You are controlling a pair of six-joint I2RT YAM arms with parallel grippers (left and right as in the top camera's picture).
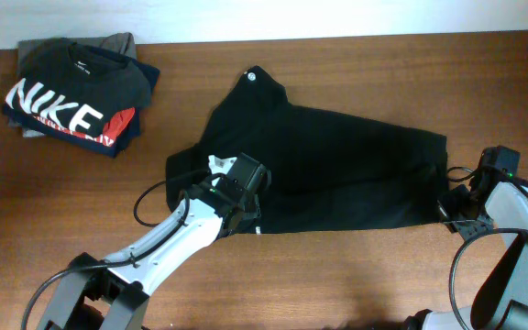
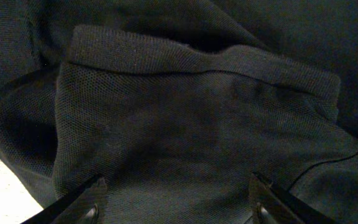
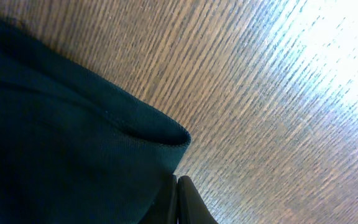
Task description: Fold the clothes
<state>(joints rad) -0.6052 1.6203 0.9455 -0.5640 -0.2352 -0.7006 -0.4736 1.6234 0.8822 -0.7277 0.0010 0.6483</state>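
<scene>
While the black top [image 1: 337, 165] lies spread across the middle of the wooden worktop [image 1: 356, 275], its small white neck tag [image 1: 250, 78] sits at the far edge and its body fans out toward the right. The left gripper [image 1: 250, 188] is over the near left part of the garment, just inside its edge. In the left wrist view that gripper [image 2: 179, 202] stands wide open, its two fingers [image 2: 92, 198] set well apart above a doubled-over layer of the mesh fabric [image 2: 191, 112], with nothing clamped between them. The right gripper [image 1: 449, 203] is at the near right corner of the top. Seen from the right wrist, this gripper [image 3: 178, 199] has its fingers pressed together, and the hemmed corner of the cloth [image 3: 55, 137] runs down into them, curling slightly up off the bare wood [image 3: 278, 93]. At the far left of the worktop, well apart from the top, a black NIKE T-shirt [image 1: 71, 87] rests on a small stack of folded garments [image 1: 122, 128].
</scene>
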